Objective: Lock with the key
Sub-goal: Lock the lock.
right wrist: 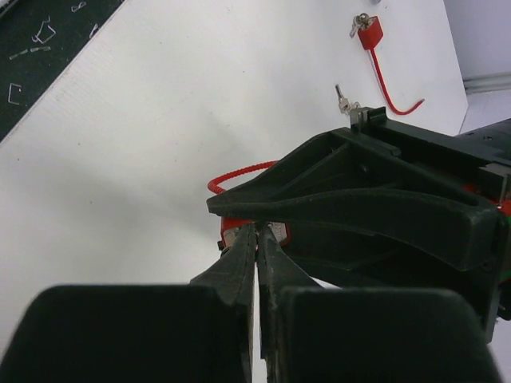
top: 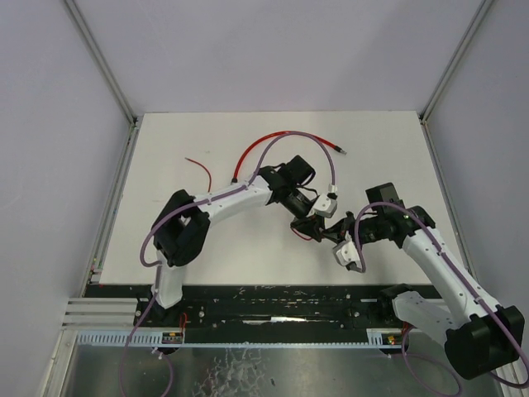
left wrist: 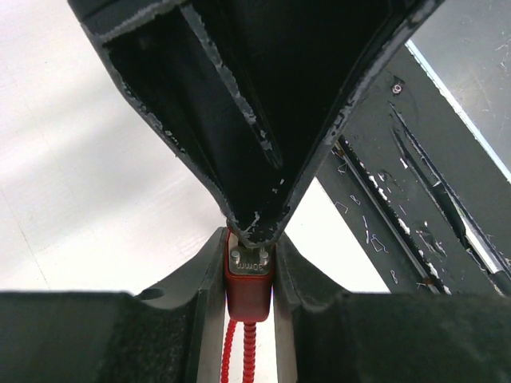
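Left gripper [left wrist: 249, 275] jaws clamp the red padlock [left wrist: 247, 297] at lower centre, above the counter [left wrist: 80, 199]; right gripper [right wrist: 257, 239] jaws pinched near-shut at its keyway, key hidden, so twist squarely and keep the padlock braced.

What the right claw [right wrist: 257, 239] pinches is hidden; its tip partly masks the red padlock [left wrist: 248, 291].
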`<state>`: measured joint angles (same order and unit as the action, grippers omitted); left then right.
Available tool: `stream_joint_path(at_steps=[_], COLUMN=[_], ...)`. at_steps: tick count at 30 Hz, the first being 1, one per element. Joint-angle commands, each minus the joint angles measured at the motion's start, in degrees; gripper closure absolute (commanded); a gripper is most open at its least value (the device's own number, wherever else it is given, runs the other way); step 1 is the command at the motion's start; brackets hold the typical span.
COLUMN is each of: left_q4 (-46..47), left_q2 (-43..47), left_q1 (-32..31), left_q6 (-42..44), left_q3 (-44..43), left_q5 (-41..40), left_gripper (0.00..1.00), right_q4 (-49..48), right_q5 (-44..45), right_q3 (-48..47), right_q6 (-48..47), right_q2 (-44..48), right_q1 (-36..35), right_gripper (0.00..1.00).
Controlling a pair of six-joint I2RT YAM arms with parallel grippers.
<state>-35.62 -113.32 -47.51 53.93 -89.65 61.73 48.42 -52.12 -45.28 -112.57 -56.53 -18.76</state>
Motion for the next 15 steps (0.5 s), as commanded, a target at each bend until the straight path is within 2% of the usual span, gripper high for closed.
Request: stream_joint_path(at_steps=[1,6,9,12,15], left_q4=[-3.7,-13.7,-19.6,-24.7,-27.3], left_q2=[0.0,-4.4,-7.5,-9.6,-10.5], left_q1=[0.7,1.6,1.7,1.7,2.2], left_q6=[3.5,7.7,10.2,13.4,15.8], left_q3=[-4.8,-10.4,-14.9,-17.9,-19.2], left_q5=[4.6,6.4,7.1,7.7,8.5], left_gripper=[1.00,1.00,1.00,1.00,1.00], right_q4=[5.3,14.4,20.0,21.3,21.3], right_q5=[6.7,12.8,16.7,19.4,18.5], right_q3=[-1.9,-6.7,-11.2,-12.5,-12.7], right_q6=[-3.2,-17.4,-22.4,-22.6,-21.0], right_q2=[0.7,-2.1,-5.0,-6.0,-5.5], right_q1=[-0.6,-1.7,-3.5,-5.8,-6.5], right_gripper=[1.00,1.00,1.00,0.99,1.00])
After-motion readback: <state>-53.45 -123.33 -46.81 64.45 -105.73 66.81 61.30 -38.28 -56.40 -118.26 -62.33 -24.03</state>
